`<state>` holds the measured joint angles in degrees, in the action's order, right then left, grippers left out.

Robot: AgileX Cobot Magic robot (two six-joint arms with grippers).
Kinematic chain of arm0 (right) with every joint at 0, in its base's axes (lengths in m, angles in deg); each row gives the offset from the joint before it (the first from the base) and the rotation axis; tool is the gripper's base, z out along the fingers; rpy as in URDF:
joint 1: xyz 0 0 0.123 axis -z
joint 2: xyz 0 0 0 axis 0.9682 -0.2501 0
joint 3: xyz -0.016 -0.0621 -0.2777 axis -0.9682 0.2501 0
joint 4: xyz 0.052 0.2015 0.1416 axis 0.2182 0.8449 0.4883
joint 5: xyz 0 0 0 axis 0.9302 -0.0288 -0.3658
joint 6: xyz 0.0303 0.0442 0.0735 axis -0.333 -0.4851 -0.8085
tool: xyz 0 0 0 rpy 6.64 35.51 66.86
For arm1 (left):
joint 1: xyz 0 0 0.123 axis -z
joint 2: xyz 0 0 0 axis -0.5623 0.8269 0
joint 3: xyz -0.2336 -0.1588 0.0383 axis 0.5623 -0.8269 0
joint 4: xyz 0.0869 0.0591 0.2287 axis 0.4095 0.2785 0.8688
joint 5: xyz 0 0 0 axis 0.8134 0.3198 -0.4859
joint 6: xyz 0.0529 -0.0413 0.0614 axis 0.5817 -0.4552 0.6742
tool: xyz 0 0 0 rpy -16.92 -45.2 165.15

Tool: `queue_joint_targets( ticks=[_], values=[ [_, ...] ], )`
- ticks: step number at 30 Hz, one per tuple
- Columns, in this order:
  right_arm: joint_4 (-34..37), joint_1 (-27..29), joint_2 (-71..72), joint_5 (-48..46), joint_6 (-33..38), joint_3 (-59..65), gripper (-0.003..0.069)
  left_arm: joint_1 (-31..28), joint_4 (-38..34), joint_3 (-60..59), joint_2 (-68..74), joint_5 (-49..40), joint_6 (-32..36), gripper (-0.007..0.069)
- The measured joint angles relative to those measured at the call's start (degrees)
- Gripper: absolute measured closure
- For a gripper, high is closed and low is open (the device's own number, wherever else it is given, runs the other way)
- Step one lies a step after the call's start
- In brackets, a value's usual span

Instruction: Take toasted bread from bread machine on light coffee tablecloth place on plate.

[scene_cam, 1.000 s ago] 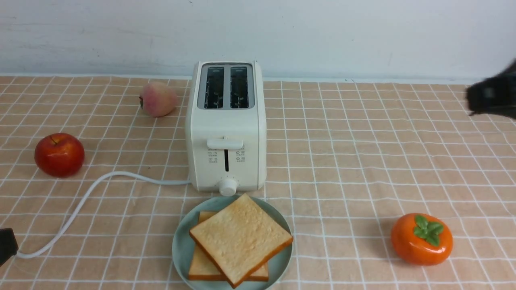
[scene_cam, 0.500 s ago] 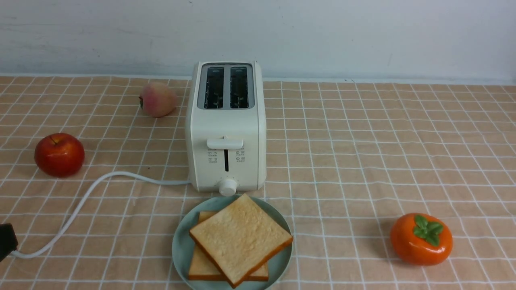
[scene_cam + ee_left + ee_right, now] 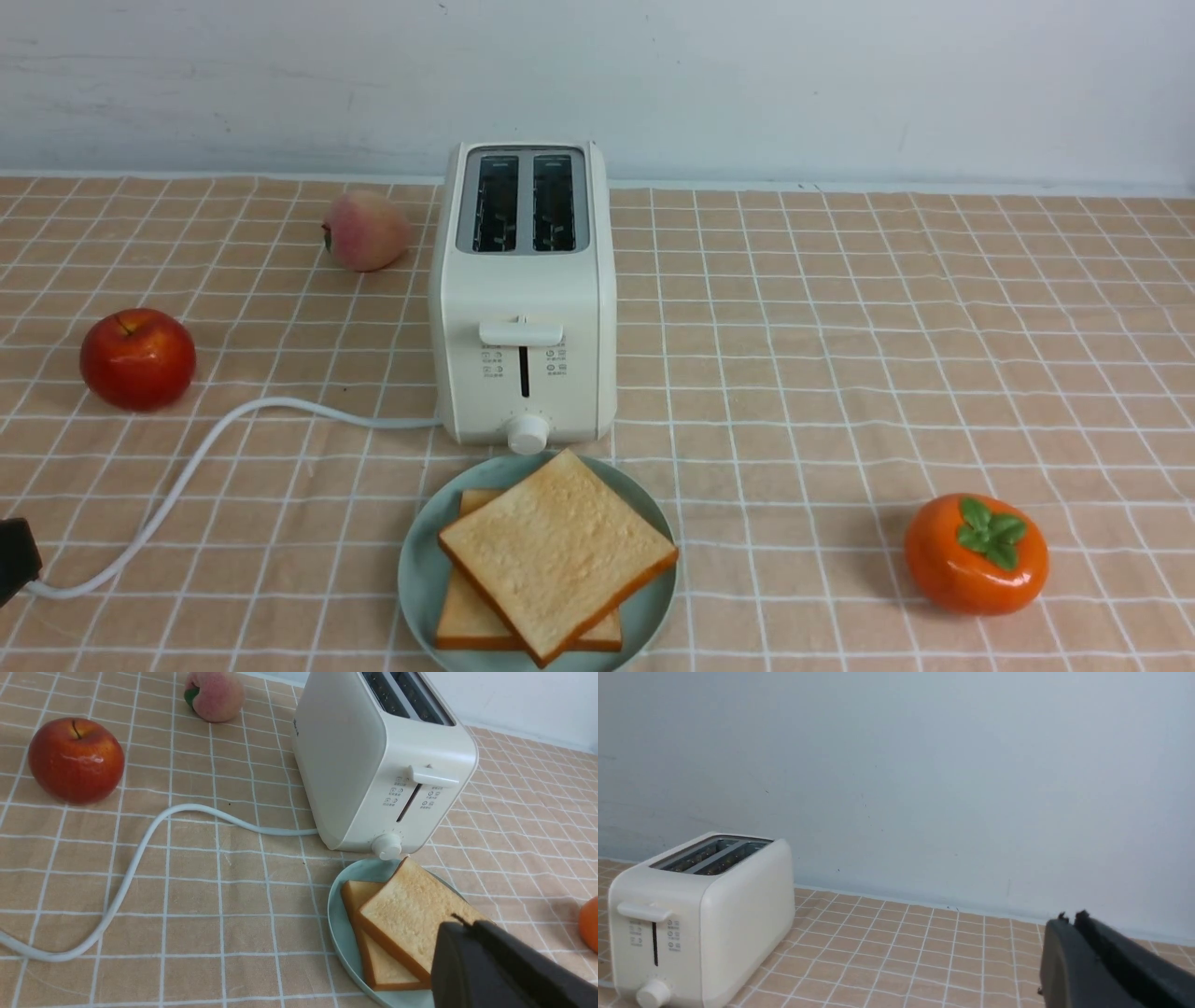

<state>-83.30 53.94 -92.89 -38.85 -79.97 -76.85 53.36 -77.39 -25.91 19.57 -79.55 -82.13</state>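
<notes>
Toast (image 3: 558, 551) sits stacked on the plate (image 3: 420, 571), toaster (image 3: 523, 308) slots empty; my right gripper (image 3: 1071, 918) has left the front view; it and my left gripper (image 3: 466, 926) are closed, empty; job looks done

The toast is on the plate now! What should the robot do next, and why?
Probably just rest both arms and stop. Both slices of toasted bread lie stacked on the plate, the bread machine has two slots that look empty, and the left gripper and right gripper are shut, holding nothing. Nothing seems left to move.
</notes>
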Motion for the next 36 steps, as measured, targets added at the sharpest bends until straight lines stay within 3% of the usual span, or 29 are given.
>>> queue_joint_targets(
  ticks=[9, 18, 21, 26, 36],
  values=[
    [-4.7, 0.0, 0.0, 0.3, 0.0, 0.0, 0.0638, -0.9, -0.1, -3.9, -2.3, 2.7, 2.0, 0.0631],
    [-5.0, 0.0, 0.0, 0.4, 0.0, 0.0, 0.0634, -12.9, -2.3, -28.6, -19.2, 26.0, 6.8, 0.0627],
    [-5.0, 0.0, 0.1, 0.5, 0.0, 0.0, 0.0631, -13.3, -2.4, -30.4, -20.0, 24.2, 7.0, 0.0625],
    [-5.0, 0.0, 0.1, 0.5, 0.0, 0.1, 0.0626, -13.3, -2.6, -31.1, -20.1, 13.0, 7.6, 0.0623],
    [-5.0, 0.0, 0.1, 0.5, 0.0, 0.1, 0.0618, -13.3, -2.6, -31.1, -20.1, 12.0, 7.6, 0.0622]
  ],
)
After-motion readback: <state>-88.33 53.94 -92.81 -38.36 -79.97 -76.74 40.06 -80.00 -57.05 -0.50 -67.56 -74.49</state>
